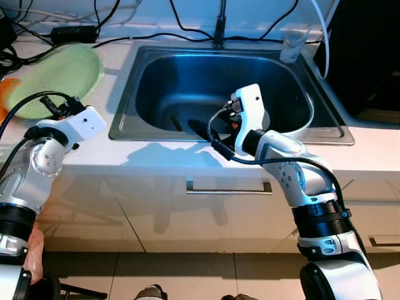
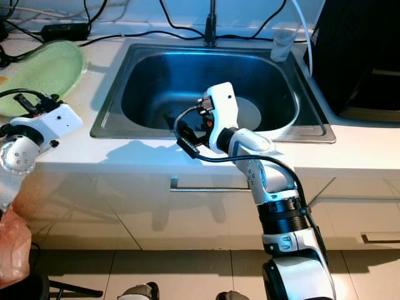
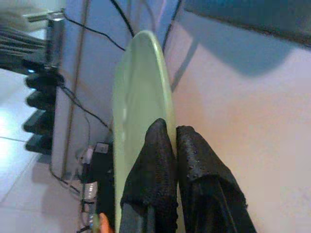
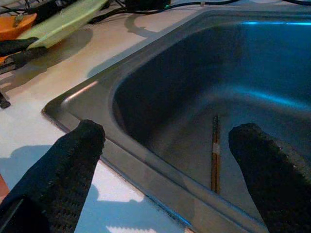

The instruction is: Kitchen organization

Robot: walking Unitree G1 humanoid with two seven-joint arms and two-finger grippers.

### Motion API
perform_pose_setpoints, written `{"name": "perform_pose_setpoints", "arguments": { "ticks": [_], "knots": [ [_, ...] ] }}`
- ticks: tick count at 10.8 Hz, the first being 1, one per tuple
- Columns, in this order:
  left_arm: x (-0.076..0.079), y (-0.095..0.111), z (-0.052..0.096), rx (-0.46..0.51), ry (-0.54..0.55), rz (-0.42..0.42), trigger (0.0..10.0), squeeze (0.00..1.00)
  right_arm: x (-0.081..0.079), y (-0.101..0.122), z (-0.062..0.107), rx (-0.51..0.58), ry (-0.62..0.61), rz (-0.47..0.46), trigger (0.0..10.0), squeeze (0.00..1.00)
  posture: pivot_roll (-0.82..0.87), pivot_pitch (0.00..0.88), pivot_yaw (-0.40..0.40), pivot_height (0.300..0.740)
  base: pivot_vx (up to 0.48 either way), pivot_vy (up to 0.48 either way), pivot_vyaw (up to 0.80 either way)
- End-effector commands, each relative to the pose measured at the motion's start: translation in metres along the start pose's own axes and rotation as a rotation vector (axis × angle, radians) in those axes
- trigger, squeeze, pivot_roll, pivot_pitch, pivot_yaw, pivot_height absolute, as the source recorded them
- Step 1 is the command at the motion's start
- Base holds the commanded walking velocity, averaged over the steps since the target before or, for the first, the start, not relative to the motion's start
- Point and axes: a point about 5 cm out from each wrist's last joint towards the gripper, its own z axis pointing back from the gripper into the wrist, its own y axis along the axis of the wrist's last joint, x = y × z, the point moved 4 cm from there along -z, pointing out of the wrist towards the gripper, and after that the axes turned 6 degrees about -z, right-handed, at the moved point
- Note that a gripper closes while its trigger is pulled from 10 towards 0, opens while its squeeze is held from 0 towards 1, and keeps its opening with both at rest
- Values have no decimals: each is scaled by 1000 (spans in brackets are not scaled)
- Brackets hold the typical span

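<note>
A pale green plate (image 1: 59, 72) lies on the white counter left of the sink. My left gripper (image 3: 174, 128) is shut on its near rim, one finger on each side of the edge. In the right wrist view the plate (image 4: 63, 22) looks tilted, its near side off the counter. My right gripper (image 4: 165, 141) hangs open over the middle of the front edge of the steel sink (image 1: 125, 128), holding nothing. A pair of chopsticks (image 4: 215, 150) lies on the sink floor just beyond it. A pale round dish (image 2: 253, 115) rests in the sink, partly behind my right wrist.
An orange bowl (image 4: 14, 24) sits beside the green plate at the far left. A clear cup (image 1: 292, 45) stands at the sink's back right corner, near the faucet (image 1: 219, 28). Cables and a power strip (image 1: 74, 32) run along the back; a black appliance (image 1: 365, 50) stands at the right.
</note>
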Motion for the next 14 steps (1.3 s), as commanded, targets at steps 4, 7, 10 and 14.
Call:
{"name": "perform_pose_setpoints", "arguments": {
  "ticks": [4,7,10,14],
  "knots": [
    [44,27,19,137,12,-112,0,0,8,-1,1,-4,-16,-14,10000,0,94,135,-80,740,0,0,0],
    [49,70,29,323,96,-136,0,0,13,3,2,5,-21,-25,10000,0,92,132,-82,740,0,0,0],
    [59,105,41,489,131,-139,0,0,11,11,4,45,42,-123,10000,0,85,132,-80,740,0,0,0],
    [64,133,48,631,129,-95,0,0,6,36,9,141,199,-347,10000,0,73,136,-78,740,0,0,0]
  ]
}}
